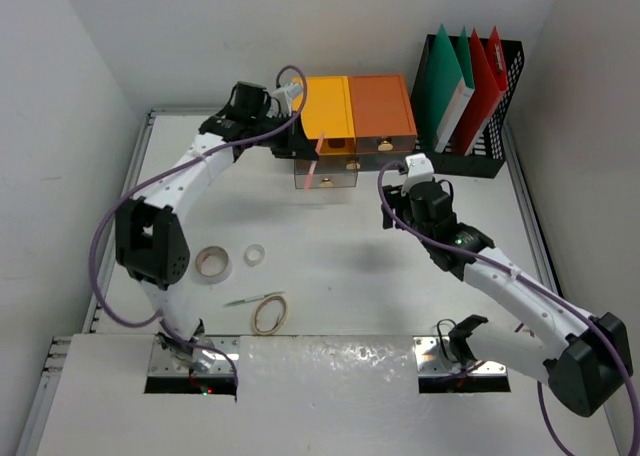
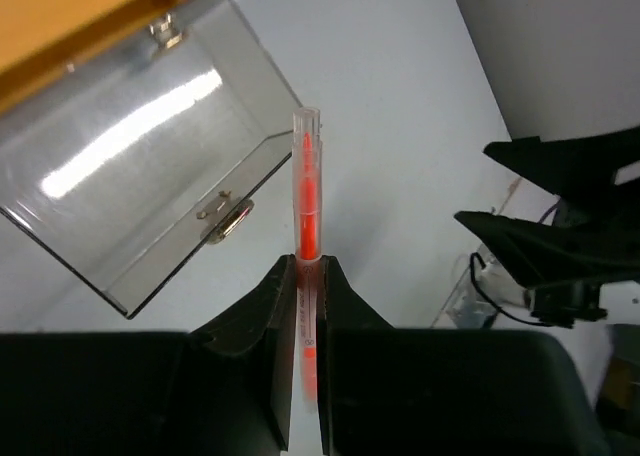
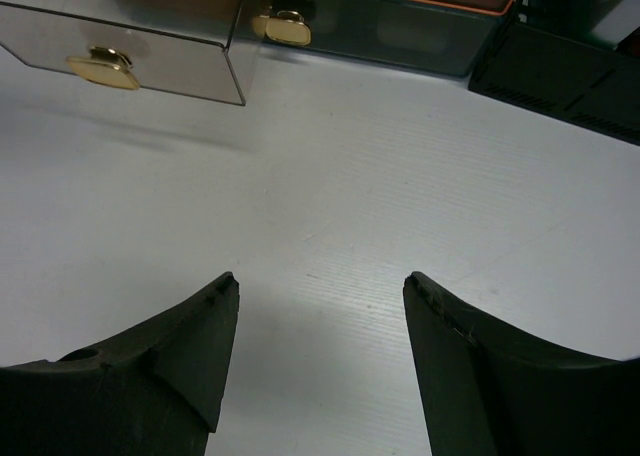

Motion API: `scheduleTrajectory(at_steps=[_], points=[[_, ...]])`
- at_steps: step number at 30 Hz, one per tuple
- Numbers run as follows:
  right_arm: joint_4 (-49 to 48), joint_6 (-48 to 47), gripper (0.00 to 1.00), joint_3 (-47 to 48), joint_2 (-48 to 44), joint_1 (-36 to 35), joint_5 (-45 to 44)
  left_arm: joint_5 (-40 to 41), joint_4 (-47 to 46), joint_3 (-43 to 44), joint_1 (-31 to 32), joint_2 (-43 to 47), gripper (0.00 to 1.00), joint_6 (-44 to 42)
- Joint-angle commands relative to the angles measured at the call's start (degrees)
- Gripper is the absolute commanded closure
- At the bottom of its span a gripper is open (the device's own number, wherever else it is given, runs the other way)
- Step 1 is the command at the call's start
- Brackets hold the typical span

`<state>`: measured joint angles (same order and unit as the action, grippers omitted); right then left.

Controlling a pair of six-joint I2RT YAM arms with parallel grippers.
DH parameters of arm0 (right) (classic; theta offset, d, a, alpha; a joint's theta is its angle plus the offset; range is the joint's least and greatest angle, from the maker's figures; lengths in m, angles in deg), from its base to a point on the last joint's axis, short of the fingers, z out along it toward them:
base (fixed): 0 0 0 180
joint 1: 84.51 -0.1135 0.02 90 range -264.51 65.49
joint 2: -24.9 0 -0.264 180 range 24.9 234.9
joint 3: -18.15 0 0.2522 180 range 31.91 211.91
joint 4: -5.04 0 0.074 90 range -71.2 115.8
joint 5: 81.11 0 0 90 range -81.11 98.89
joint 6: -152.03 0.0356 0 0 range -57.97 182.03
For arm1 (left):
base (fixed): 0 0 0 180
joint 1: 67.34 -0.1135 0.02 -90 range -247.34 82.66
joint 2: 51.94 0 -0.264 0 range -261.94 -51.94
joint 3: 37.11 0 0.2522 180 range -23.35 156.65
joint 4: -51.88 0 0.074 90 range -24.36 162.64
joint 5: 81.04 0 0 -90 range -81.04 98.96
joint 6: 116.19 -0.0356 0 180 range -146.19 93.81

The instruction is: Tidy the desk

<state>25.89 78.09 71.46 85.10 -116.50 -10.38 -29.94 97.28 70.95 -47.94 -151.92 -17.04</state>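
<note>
The white desk (image 1: 350, 266) carries an orange and yellow drawer unit (image 1: 355, 111) at the back. Its clear drawer (image 1: 325, 174) is pulled out; it also shows in the left wrist view (image 2: 150, 176). My left gripper (image 1: 303, 146) is shut on an orange pen (image 1: 316, 162) and holds it above the open drawer's left side. In the left wrist view the pen (image 2: 308, 201) sticks out between the closed fingers (image 2: 255, 326). My right gripper (image 1: 390, 198) is open and empty, low over bare desk in front of the drawers, as its wrist view shows (image 3: 320, 286).
A black file holder (image 1: 470, 86) with green and red folders stands at the back right. Two tape rolls (image 1: 212, 264) (image 1: 255, 253), a thin pen (image 1: 250, 299) and a rubber band (image 1: 268, 314) lie at the front left. The gold drawer handles (image 3: 100, 66) (image 3: 285, 26) face my right gripper.
</note>
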Motion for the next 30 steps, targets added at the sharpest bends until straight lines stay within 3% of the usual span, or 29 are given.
scheduleTrajectory(at_steps=[1,4,6,7,9,17,22,30], points=[[0.4,0.5,0.35,2.5,-1.8,0.2,-0.8,-4.7,-5.6,-0.3,-0.1,-2.7,1.0,15.9],[0.5,0.2,0.35,2.7,-1.6,0.2,-1.1,3.8,-25.2,-3.6,-0.1,1.5,1.0,15.8],[0.6,-0.1,0.35,3.0,-1.3,0.2,-0.7,8.1,-29.6,-2.6,0.1,3.1,1.0,12.3],[0.7,-0.1,0.35,3.0,-1.1,0.2,-0.7,9.4,-28.4,0.4,0.4,1.6,1.0,6.8],[1.3,-0.7,0.35,3.1,-1.0,0.1,-1.0,12.3,-21.5,7.5,0.7,-1.5,1.0,4.0],[1.4,-1.1,0.35,2.4,-0.8,0.2,-1.7,16.7,-26.7,6.2,1.4,-8.2,1.0,-4.8],[2.7,-1.8,0.35,2.3,-1.1,0.2,-2.5,18.8,-22.4,11.0,3.3,-13.7,1.0,-11.6],[3.9,-3.4,0.35,2.0,-3.0,0.2,-3.6,21.3,-24.2,-0.8,4.5,-10.2,1.0,-15.7]])
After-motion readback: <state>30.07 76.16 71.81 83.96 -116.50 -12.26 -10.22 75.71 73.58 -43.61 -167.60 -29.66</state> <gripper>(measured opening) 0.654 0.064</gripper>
